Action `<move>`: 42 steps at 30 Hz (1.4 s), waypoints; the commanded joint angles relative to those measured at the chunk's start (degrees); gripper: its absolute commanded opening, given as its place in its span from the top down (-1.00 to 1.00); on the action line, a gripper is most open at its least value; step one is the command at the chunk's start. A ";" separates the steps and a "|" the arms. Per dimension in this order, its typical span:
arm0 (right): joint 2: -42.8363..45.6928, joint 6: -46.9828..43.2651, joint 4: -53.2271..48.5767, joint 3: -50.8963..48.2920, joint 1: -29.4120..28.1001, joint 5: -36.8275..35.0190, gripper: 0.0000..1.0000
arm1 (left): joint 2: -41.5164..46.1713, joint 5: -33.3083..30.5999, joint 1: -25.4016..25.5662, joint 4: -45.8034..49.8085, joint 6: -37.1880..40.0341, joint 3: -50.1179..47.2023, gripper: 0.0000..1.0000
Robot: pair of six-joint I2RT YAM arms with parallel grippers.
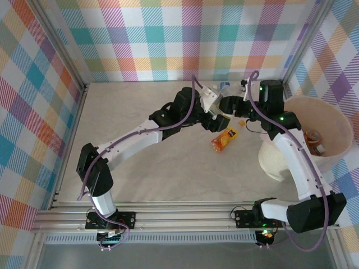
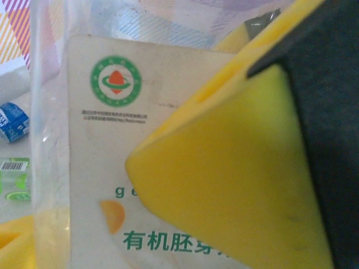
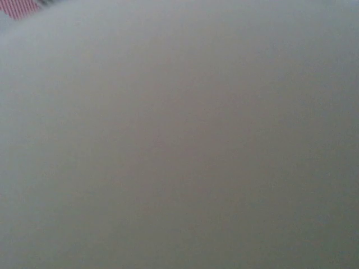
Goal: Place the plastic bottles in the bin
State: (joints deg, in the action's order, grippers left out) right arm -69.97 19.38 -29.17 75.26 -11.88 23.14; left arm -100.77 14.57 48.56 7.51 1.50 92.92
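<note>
**Left gripper open around white-label bottle; one bottle logged in bin**

1. Left gripper [image 1: 220,116]. Position: far middle of the table [image 1: 140,168], at the end of the outstretched left arm. State: in the wrist view [image 2: 73,207] the yellow pads [image 2: 235,185] are spread wide around a clear white-label bottle [image 2: 112,162]. One pad is on the right and the other is at the lower left corner. The jaws stand wider than the bottle. Label print: a round green emblem with an orange centre, and green characters below it.

2. Blue-label bottle [image 2: 12,120]. Lies on the table past the held bottle, at the left edge of the left wrist view.

3. Green-label bottle [image 2: 14,179]. Lies just below the blue one. A barcode is visible and the rest is blurred.

4. Orange bottle [image 1: 224,139]. Lies on its side on the bare table, near both grippers but apart from them, between the two arms and left of the bin.

5. Right gripper [image 1: 231,105]. Points left, just beside the left gripper. How far it is open cannot be told. Its wrist view is a blurred pale grey.

6. Bin [image 1: 336,117]. Container, cream-white outside and pinkish-tan inside. It stands at the right of the table with its mouth open toward the overhead camera, and the right forearm crosses its near left side. Contents: one reddish-label bottle [image 1: 315,140] against the inner wall. The arm hides part of the interior.
</note>
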 commanded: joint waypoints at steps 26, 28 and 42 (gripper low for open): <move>11.29 -30.41 3.15 2.93 22.46 -56.53 0.07 | 4.21 -19.93 0.28 -10.00 -15.47 -7.35 -1.00; 10.85 -29.73 3.10 2.28 24.91 -57.17 0.07 | 3.63 -19.74 0.24 -10.02 -16.96 -6.58 -1.00; 4.16 -22.13 -1.10 1.45 29.55 -55.88 -0.30 | 1.72 -16.42 0.23 -7.51 -20.04 -3.33 -1.00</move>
State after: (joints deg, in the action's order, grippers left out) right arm -64.97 -5.87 -28.62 75.72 17.30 -33.67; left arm -98.87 -1.78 48.66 0.01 -17.54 88.27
